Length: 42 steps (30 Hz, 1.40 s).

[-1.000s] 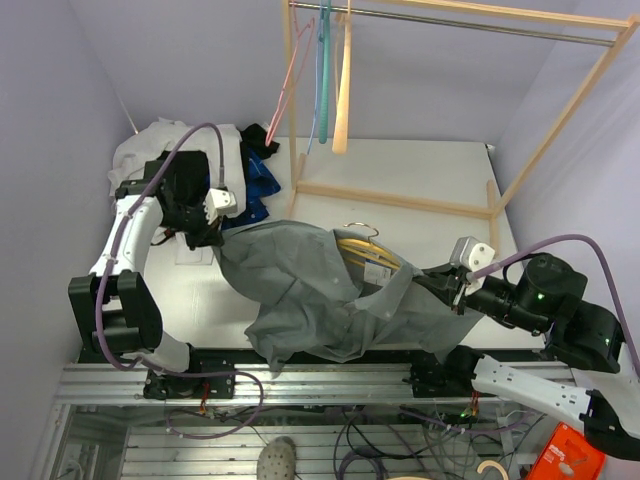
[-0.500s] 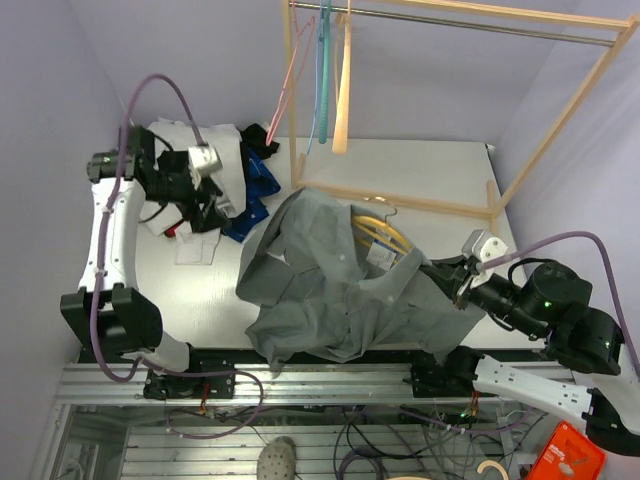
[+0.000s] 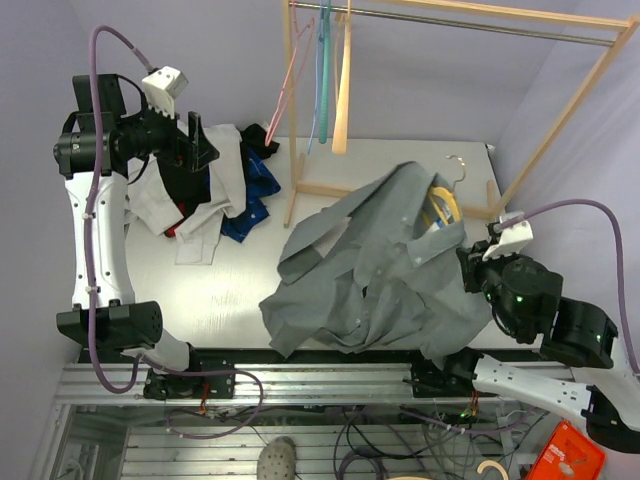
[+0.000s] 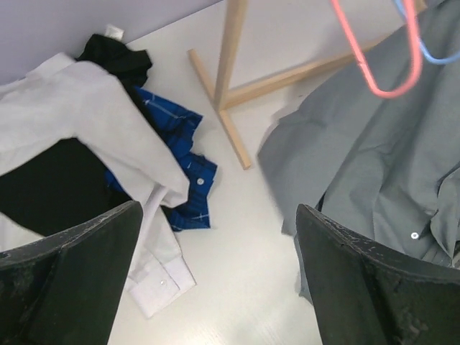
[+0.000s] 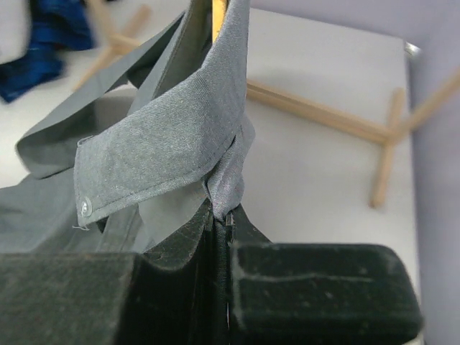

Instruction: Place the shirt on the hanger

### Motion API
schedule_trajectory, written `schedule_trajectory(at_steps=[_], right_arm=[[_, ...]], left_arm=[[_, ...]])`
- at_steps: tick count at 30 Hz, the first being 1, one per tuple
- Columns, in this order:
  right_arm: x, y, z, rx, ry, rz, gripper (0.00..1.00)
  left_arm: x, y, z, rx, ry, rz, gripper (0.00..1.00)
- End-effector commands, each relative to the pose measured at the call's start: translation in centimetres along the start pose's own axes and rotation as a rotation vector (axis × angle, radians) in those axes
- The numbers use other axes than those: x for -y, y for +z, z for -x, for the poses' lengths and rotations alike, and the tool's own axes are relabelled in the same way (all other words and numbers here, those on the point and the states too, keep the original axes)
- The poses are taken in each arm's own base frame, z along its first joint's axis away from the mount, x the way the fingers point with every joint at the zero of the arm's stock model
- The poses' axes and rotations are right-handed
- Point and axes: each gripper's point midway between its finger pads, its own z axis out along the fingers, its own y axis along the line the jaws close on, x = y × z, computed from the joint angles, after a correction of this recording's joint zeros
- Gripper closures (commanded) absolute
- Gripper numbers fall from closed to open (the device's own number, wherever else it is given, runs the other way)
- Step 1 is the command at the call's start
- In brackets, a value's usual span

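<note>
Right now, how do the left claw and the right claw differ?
The left claw is wide open and holds nothing; the right claw is shut on the grey shirt at its collar. The left claw hangs raised by the clothes pile on the left of the table; the right claw sits at the right, pressed against the shirt. Both have black fingers.

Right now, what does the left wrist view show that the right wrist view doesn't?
Only the left wrist view: the pink hanger, a black garment, and the left gripper open, holding nothing. Only the right wrist view: the right gripper shut on the grey shirt at its collar, and a sliver of the yellow hanger inside the collar. Both: the grey shirt, the wooden rack base and the blue garment.
</note>
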Motion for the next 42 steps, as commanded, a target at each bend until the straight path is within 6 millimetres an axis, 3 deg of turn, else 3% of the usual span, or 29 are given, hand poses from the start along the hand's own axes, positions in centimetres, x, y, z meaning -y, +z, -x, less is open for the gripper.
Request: schedule_trajectory(at_steps=[1, 7, 13, 15, 18, 20, 24, 26, 29, 33, 34, 36, 38, 42], right_arm=[[5.6, -0.9, 1.2, 0.053, 0.131, -0.359, 1.0], [7.4, -1.0, 6.5, 0.112, 0.075, -0.61, 1.0], [8.7, -3.7, 12.9, 0.282, 0.189, -0.613, 1.0], [8.8, -4.5, 13.5, 0.279, 0.188, -0.585, 1.0], [6.2, -3.2, 14.7, 0.242, 0.113, -0.548, 1.0], [5.5, -2.9, 15.2, 0.234, 0.097, -0.546, 1.0], [6.9, -4.0, 16.2, 0.272, 0.144, -0.537, 1.0], [6.2, -3.7, 16.9, 0.268, 0.12, -0.537, 1.0], [2.7, -1.5, 18.5, 0.269, 0.027, -0.52, 1.0], [0.8, 2.0, 21.3, 0.346, -0.002, -0.537, 1.0], [0.3, 4.4, 21.7, 0.34, -0.019, -0.501, 1.0], [1.5, 11.1, 20.7, 0.233, 0.011, -0.415, 1.0], [1.5, 14.8, 19.1, 0.185, 0.036, -0.394, 1.0], [0.8, 16.1, 20.4, 0.279, 0.046, -0.365, 1.0]], left_arm=[[-2.1, -0.8, 0.1, -0.005, -0.077, 0.149, 0.01], [-1.7, -0.2, 0.1, -0.007, -0.086, 0.101, 0.01], [-1.6, 0.3, 0.0, -0.026, -0.081, 0.068, 0.01], [-1.7, 0.4, -0.3, -0.034, -0.085, 0.064, 0.01], [-1.4, 0.4, -0.5, -0.038, -0.083, 0.052, 0.01], [-1.5, 0.4, -0.5, -0.041, -0.082, 0.06, 0.01], [-1.7, 0.3, -0.6, -0.044, -0.079, 0.074, 0.01], [-1.8, 0.3, -0.8, -0.047, -0.08, 0.079, 0.01], [-1.9, 0.3, -0.9, -0.051, -0.082, 0.084, 0.01], [-2.1, 0.3, -1.2, -0.055, -0.081, 0.097, 0.01], [-2.1, 0.3, -1.2, -0.055, -0.081, 0.099, 0.01], [-2.1, 0.3, -1.3, -0.056, -0.079, 0.098, 0.01], [-2.1, 0.2, -1.2, -0.053, -0.076, 0.104, 0.01], [-2.3, 0.1, -1.3, -0.051, -0.073, 0.121, 0.01]])
